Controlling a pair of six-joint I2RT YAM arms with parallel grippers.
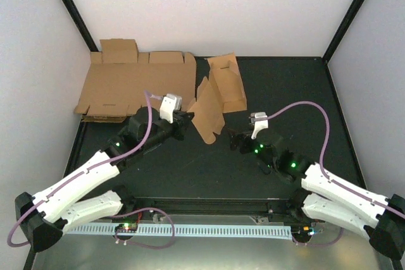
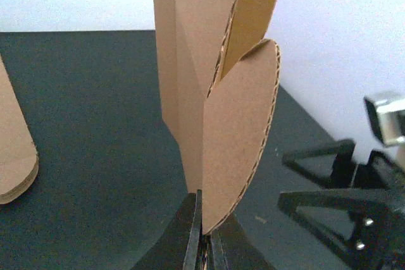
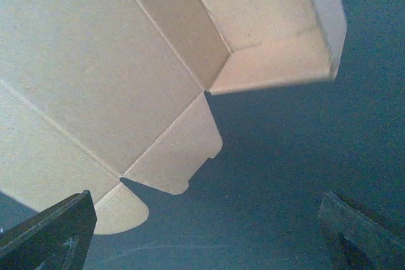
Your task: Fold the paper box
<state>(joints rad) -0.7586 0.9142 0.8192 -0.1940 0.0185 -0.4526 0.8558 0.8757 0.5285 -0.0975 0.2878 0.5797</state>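
Paper box (image 1: 218, 98) half-folded, clamped in left end effector (image 2: 202, 248); right end effector (image 3: 205, 232) apart.

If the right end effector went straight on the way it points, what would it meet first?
Most likely the paper box. Its lower edge hangs just ahead of the open right end effector, up and to the left. Depth is unclear, so this is a guess.

The paper box (image 1: 218, 96) is stood near the middle of the table (image 1: 209, 175), toward the far side. Flat cardboard sheets (image 1: 136, 83) are laid to its left, in the far left corner. The left gripper (image 1: 188, 118) is set against its left edge; the right gripper (image 1: 236, 141) is placed nearer and to its right, just beside it
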